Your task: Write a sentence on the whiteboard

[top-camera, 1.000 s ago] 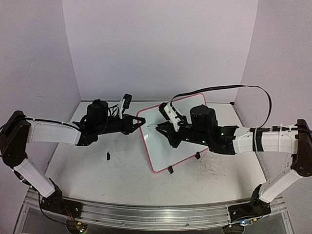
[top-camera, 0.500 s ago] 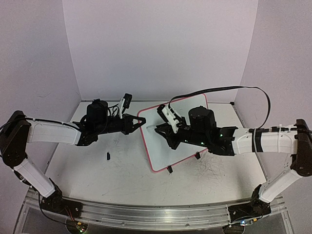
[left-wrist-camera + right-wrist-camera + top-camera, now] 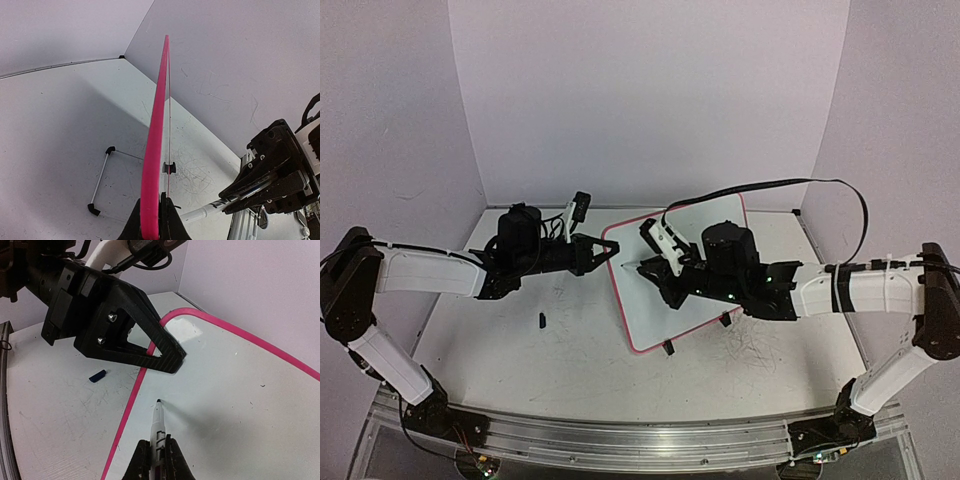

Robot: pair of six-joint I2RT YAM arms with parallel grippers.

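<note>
The whiteboard, white with a pink rim, lies tilted in the middle of the table. My left gripper is shut on its upper left corner; in the left wrist view the jaws pinch the pink rim edge-on. My right gripper is shut on a white marker and holds it over the board. The dark tip sits at the surface near the left corner; I cannot tell if it touches. No sentence shows on the board.
A small dark marker cap lies on the table left of the board, also in the right wrist view. Black feet stick out at the board's near edge. A thin wire stand lies on the table. The walls stand close behind.
My right gripper has lowered the marker a little. The left gripper and the board have not moved.
</note>
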